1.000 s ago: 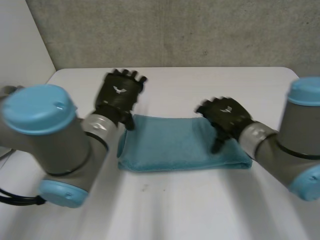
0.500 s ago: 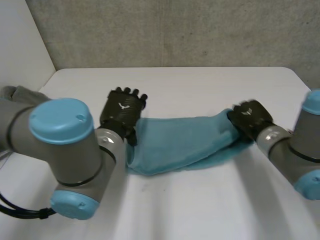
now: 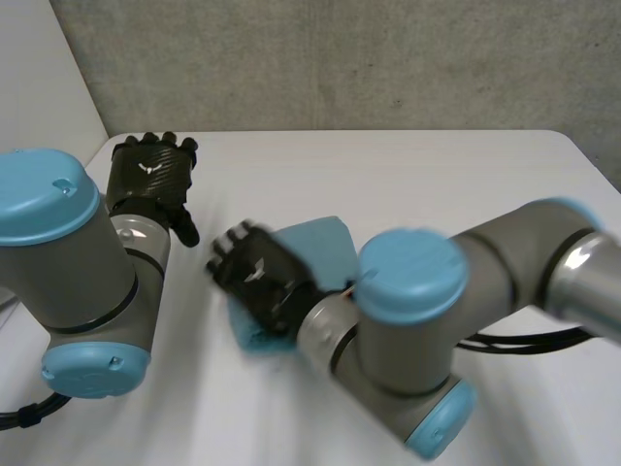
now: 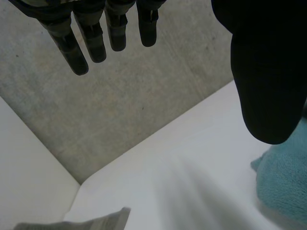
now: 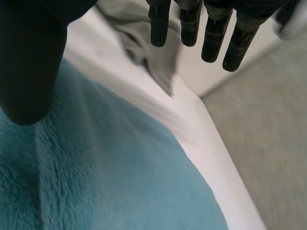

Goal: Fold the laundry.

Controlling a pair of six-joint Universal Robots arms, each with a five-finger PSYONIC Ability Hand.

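Right hand released, over towel. Left hand released, apart from towel. Risk: nothing pins fold; top layer may spring open or drag with right hand.

**Three Cameras, One Shared Towel**

The head camera looks down from between the arms, across the white rectangular table toward the grey concrete wall at 12 o'clock. Each wrist camera peers along its own hand. The black left hand faces that wall. The black right hand is close above the teal plush towel, which all three views share.
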